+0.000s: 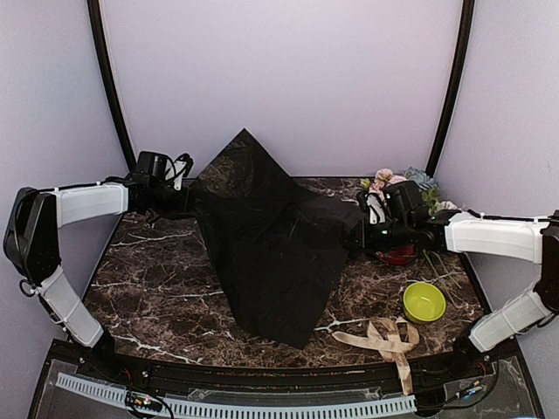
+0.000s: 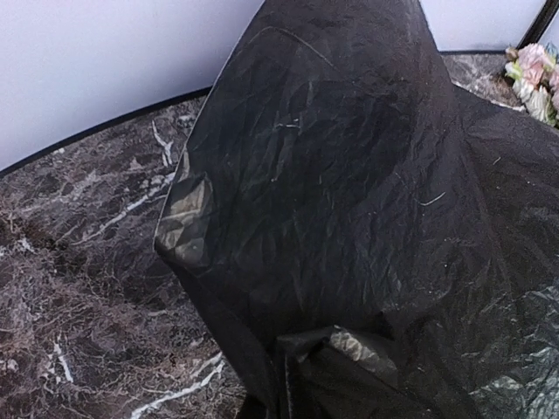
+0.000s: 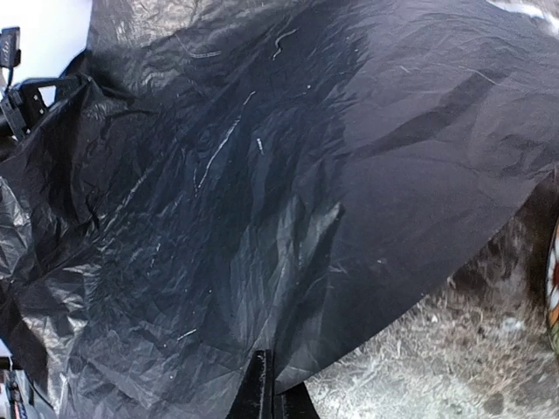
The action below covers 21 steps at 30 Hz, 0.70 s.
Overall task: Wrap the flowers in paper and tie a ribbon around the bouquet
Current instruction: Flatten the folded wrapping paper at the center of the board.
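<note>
Dk marbled tabletop (image 1: 148, 279), lilac walls (image 1: 288, 78); L gripper (image 1: 190, 199) & R gripper (image 1: 353, 236) both clamp black paper (image 1: 262, 253)

the paper (image 1: 266, 253) is crinkled, shiny black. the tabletop (image 1: 157, 288) is dark brown marble with white veins. the ribbon (image 1: 384, 340) is beige, the bowl (image 1: 424, 302) lime green, the flowers (image 1: 384, 178) pink, white and blue.

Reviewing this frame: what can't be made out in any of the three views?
- Fingertips of the left gripper: covered by the raised paper in the top and left wrist views.
- The flowers: mostly behind the right gripper and its arm in the top view, cut off by the right edge in the left wrist view.
- The red object: half under the right arm in the top view, so it is unidentifiable.
- The tabletop beneath the paper: hidden in every view.
</note>
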Each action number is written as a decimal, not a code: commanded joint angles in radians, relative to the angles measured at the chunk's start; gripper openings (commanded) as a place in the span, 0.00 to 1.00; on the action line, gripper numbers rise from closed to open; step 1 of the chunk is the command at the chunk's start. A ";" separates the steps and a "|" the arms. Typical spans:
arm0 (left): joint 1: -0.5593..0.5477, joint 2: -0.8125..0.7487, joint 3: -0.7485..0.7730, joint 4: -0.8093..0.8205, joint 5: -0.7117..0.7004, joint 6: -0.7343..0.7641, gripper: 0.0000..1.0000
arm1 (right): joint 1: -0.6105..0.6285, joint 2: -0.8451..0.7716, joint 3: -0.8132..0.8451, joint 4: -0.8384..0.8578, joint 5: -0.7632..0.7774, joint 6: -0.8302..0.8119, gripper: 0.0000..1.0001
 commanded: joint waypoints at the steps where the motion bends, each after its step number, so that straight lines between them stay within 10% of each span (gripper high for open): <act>1: 0.001 0.075 -0.007 0.059 -0.024 0.098 0.00 | 0.017 0.008 -0.060 0.085 0.023 0.061 0.00; 9: 0.063 0.209 0.173 -0.035 -0.220 0.171 0.64 | 0.123 0.045 -0.097 0.063 0.135 0.150 0.02; 21: 0.092 0.228 0.424 -0.382 -0.262 0.051 0.69 | 0.221 -0.186 -0.037 -0.331 0.481 0.163 0.66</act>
